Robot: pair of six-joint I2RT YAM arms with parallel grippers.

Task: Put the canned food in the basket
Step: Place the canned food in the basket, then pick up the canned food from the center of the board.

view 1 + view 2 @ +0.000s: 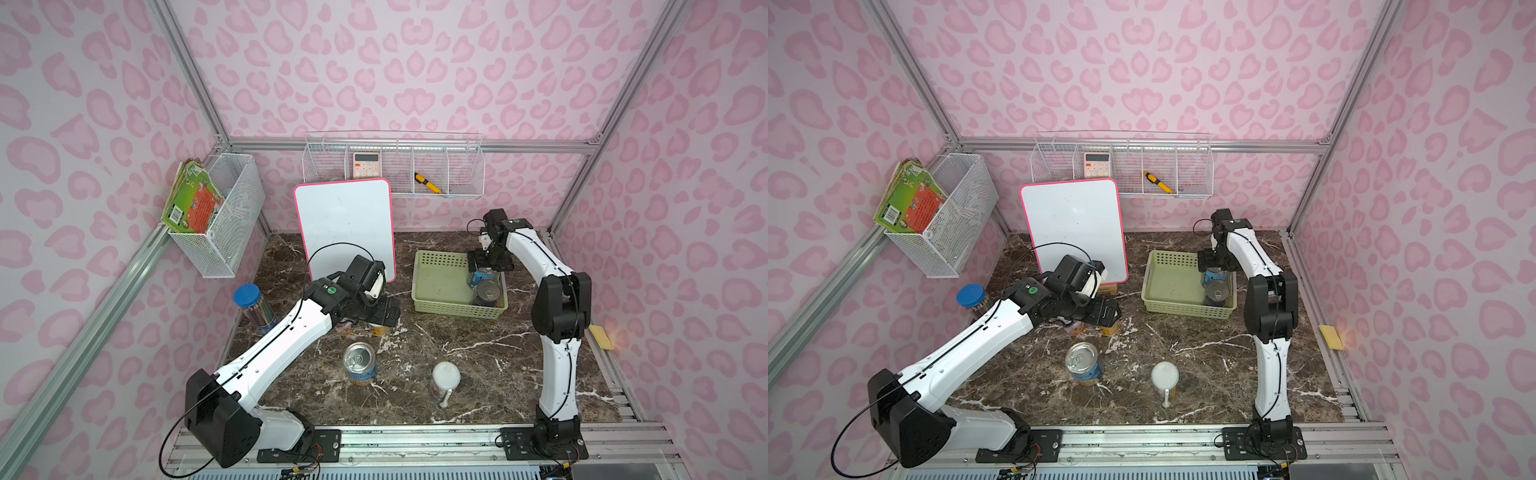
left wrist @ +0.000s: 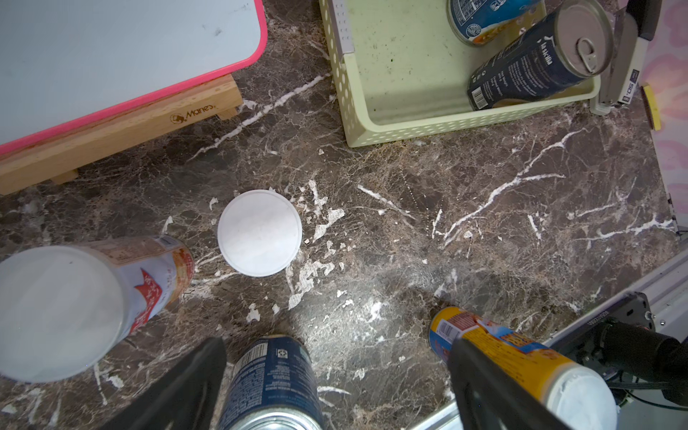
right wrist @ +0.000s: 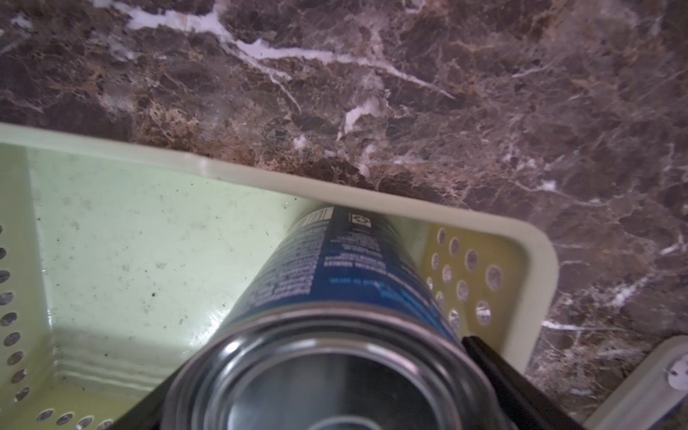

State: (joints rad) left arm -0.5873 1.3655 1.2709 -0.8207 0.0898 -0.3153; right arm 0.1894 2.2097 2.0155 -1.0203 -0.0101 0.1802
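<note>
The pale green basket (image 1: 453, 308) (image 2: 428, 130) (image 3: 260, 175) holds two blue-labelled cans at its right end. One can (image 1: 487, 293) stands free. The other (image 1: 482, 277) (image 3: 335, 298) stands on the basket floor between the jaws of my right gripper (image 1: 484, 266) (image 1: 1217, 266); contact is unclear. My left gripper (image 1: 384, 313) (image 1: 1104, 313) (image 2: 335, 346) hangs open and empty above two white-lidded cans (image 1: 345, 328) (image 1: 379, 331). A blue can (image 1: 360, 363) (image 2: 271, 383) and another white-lidded can (image 1: 445, 378) (image 2: 521, 361) stand nearer the front.
A pink-framed whiteboard (image 1: 345, 224) on a wooden stand leans behind the left arm. A blue-lidded jar of coloured pencils (image 1: 251, 303) stands at the left. White wire baskets (image 1: 395, 166) hang on the walls. A yellow sponge (image 1: 600, 336) lies at the right edge.
</note>
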